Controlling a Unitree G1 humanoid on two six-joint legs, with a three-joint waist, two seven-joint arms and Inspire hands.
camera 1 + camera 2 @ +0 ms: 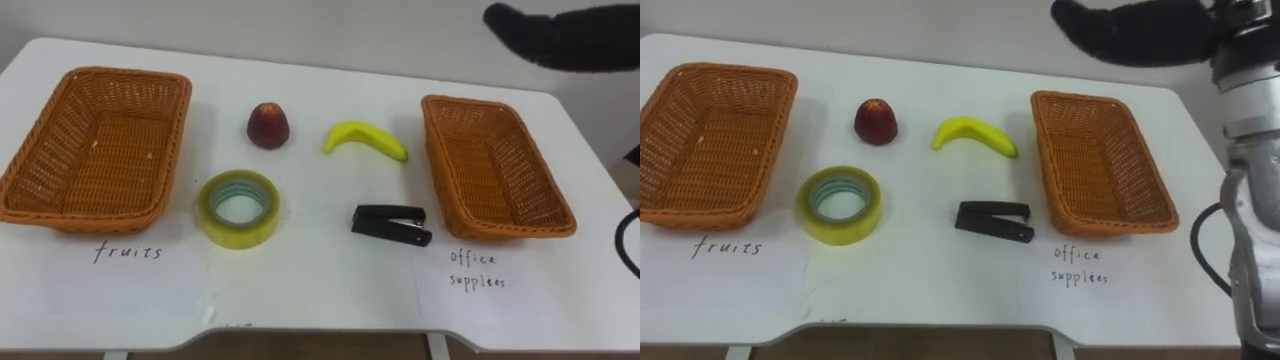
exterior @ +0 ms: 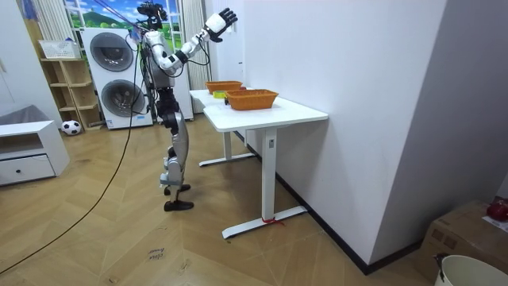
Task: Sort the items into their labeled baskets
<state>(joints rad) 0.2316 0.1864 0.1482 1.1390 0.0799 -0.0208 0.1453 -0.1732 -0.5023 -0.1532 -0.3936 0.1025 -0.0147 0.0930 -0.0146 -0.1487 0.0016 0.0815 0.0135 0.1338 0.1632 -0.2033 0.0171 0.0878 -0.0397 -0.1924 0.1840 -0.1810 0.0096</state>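
Right hand: your right hand [image 1: 1130,32] hangs high over the far right corner of the table [image 1: 320,290], above and behind the office basket [image 1: 438,165]. Its fingers are straight and spread, and it holds nothing.
Stance: in the room view you stand at the table's long edge with that arm lifted.
Progress: both baskets look empty and all four things lie on the table, so I judge the sorting not yet begun.
Likely first pick: the stapler [image 1: 392,224] seems the sensible one. It lies nearest this hand's side and just left of the office basket's near corner.
Approach: come down from above, clear of the basket's wall. Line your fingers across the stapler's narrow width, not along its length.
Grasp: it sits low and flat, so close on its sides near the middle and lift straight up before you swing right.
Risk: a skewed descent may catch the basket rim or push the stapler away.
Stapler: black, shut, lying flat with its length running left to right.
Banana [image 1: 365,138]: yellow and curved, between the apple [image 1: 269,125] and the office basket, touching neither.
Apple: dark red, upright, at the far middle.
Tape [image 1: 240,232]: a yellowish roll lying flat with its hole up, near the fruit basket [image 1: 178,140].
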